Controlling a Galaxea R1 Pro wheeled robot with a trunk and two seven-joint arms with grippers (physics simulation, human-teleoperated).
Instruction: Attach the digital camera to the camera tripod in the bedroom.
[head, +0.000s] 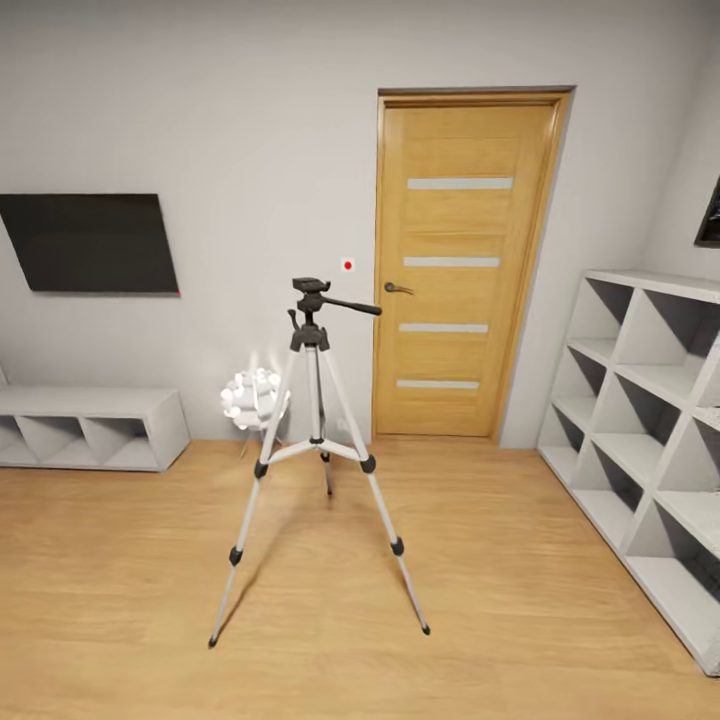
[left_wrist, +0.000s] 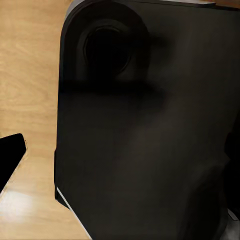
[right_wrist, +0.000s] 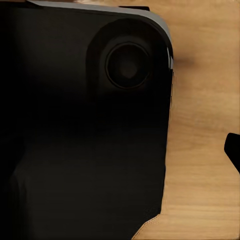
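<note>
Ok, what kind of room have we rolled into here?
Probably a bedroom or living room in a home: wood floor, an oak door, white cube shelves and a dark wall screen. No bed shows, so I can't be sure. The tripod stands mid-floor.

Bright, even room light (soft render), a glowing lamp (head: 253, 397) and dark wrist views.

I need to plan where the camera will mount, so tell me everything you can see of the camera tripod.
The camera tripod stands upright on the light wood floor, in front of the grey wall just left of the oak door. Three silver, metal-looking legs spread wide, with black joints and black feet, braced to a centre column. Its black head carries a long pan handle pointing toward the door. The top plate looks bare. Only its feet touch the floor; a white lamp sits behind it.
</note>
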